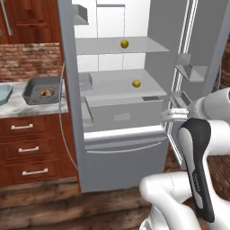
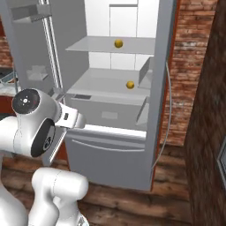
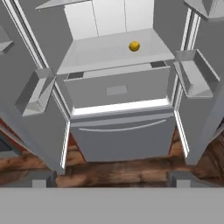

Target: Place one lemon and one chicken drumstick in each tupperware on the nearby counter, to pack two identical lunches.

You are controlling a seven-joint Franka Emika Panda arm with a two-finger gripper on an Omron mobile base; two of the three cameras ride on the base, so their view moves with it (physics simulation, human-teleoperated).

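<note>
Lemons: I count two inside the open fridge (image 1: 134, 148). One lemon (image 1: 124, 43) sits on the upper shelf (image 1: 103, 46), about mid-width and toward the back. The lower lemon (image 1: 136, 83) rests on the lower shelf (image 1: 112, 83), right of centre; I also see it from the hand camera (image 3: 134, 46), near that shelf's back right part.
Tupperware: the dark grey tub (image 1: 42, 90) stands on the counter (image 1: 13, 108) at its right end, just beside the fridge's left door (image 1: 72, 90). I see something brownish inside it but cannot tell what. The pale blue-grey tub (image 1: 4, 95) is at the picture's left edge, cut off, near the dark one.
Counter: marbled top over reddish-brown drawers (image 1: 27, 148) with silver handles, brick wall behind.
Gripper: my hand (image 2: 73, 118) hangs in front of the fridge at about drawer height, well short of both lemons. From the hand camera I catch two dark fingertips (image 3: 39, 178) set wide apart at the bottom corners, so the jaws are spread with nothing between them.
Fridge: both doors stand wide, with a closed grey bin (image 3: 116, 92) under the lower shelf and the freezer drawer (image 3: 124, 138) below that.
Floor: wooden planks (image 1: 54, 206).
</note>
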